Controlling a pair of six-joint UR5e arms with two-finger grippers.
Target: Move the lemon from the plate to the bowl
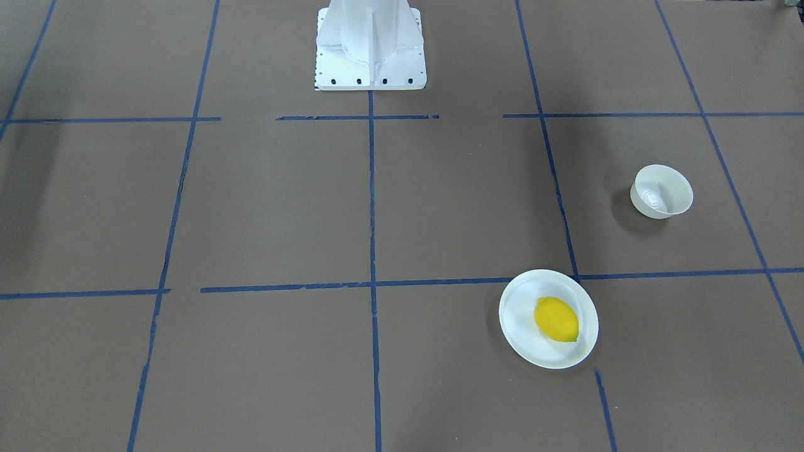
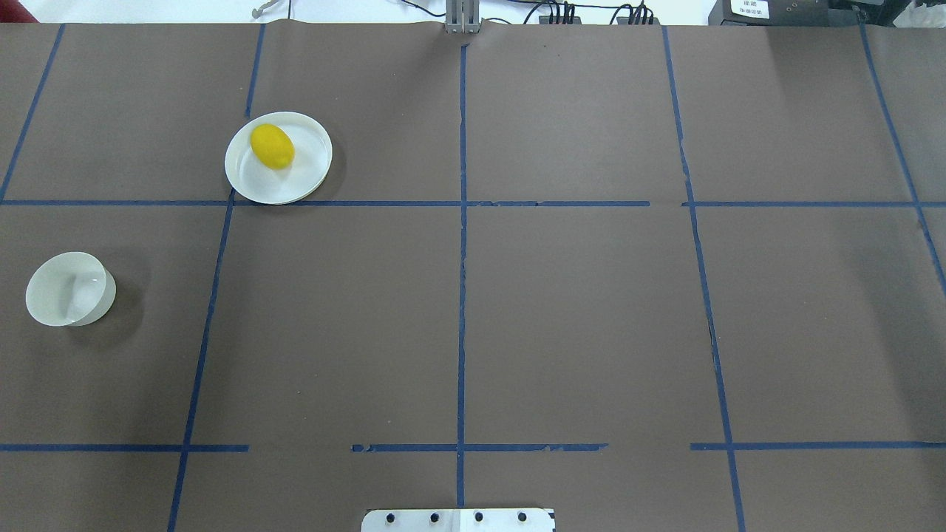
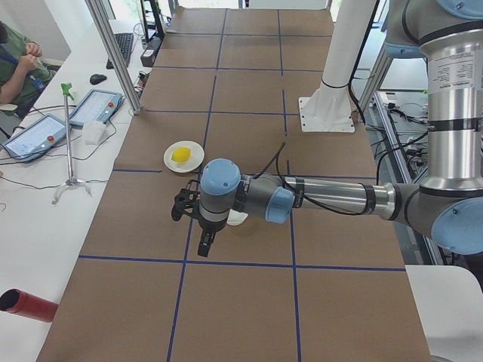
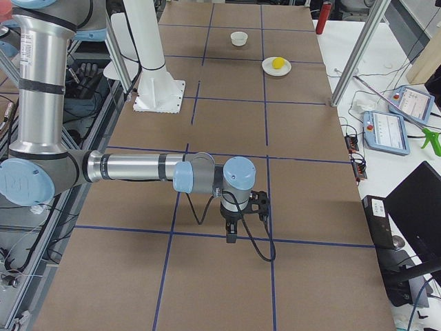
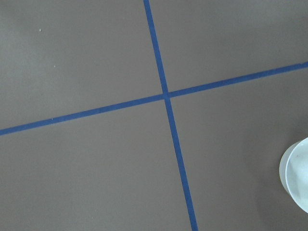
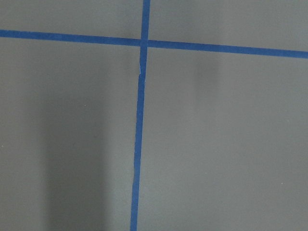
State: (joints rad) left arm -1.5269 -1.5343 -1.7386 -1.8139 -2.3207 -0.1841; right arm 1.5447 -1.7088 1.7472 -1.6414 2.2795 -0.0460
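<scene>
The yellow lemon [image 1: 556, 319] lies on the flat white plate [image 1: 520, 333]; both also show in the overhead view, lemon [image 2: 272, 145] on plate [image 2: 295, 181]. The small deep white bowl [image 1: 662, 191] stands empty and apart from the plate, at the overhead view's left [image 2: 70, 288]. Its rim shows at the right edge of the left wrist view [image 5: 296, 175]. My left gripper [image 3: 205, 245] hangs above the table beside the bowl [image 3: 237, 219]. My right gripper [image 4: 231, 238] hangs far from both dishes. I cannot tell whether either gripper is open or shut.
The white robot base [image 1: 370, 47] stands at the table's middle edge. Blue tape lines [image 2: 462, 244] grid the brown table. Beside the table stand a metal post [image 3: 113, 53], tablets [image 3: 34, 136], a red cylinder [image 3: 26, 305] and a seated operator [image 3: 15, 64].
</scene>
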